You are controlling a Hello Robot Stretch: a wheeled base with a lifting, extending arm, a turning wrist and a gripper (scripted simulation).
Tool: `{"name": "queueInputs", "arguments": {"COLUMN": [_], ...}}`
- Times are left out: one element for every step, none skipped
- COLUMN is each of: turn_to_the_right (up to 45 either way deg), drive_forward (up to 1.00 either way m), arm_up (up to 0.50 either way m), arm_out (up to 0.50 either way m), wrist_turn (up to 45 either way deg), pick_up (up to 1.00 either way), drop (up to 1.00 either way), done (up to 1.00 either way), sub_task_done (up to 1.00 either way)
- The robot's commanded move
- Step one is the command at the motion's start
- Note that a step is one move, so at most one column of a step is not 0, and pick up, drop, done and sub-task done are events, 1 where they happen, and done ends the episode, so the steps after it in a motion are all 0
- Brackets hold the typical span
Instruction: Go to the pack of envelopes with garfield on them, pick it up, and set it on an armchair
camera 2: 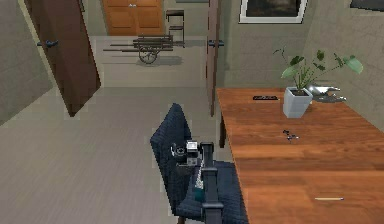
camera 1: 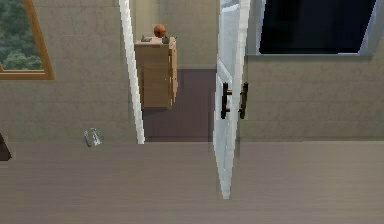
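Arm side view: jaws against a dark blue chair (camera 2: 168,135), grip and load impossible to tell. Right of jaws, brown wooden table (camera 2: 300,170) with small unclear bits (camera 2: 289,133); envelope pack unidentified. Probably all steps left.

A wooden table (camera 2: 300,165) bears a white-potted plant (camera 2: 297,98), a small flat dark thing (camera 2: 265,97) and a tiny dark object (camera 2: 289,134).

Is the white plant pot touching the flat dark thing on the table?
Apart: the arm side view shows bare tabletop between pot and dark thing.
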Motion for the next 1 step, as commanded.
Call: {"name": "queueInputs", "arguments": {"turn_to_the_right": [0.0], "drive_forward": [0.00], "arm_up": [0.00], "arm_out": [0.00], "wrist_turn": [30.0], "pick_up": [0.00], "drop": [0.00], "done": [0.00], "sub_task_done": [0.00]}}
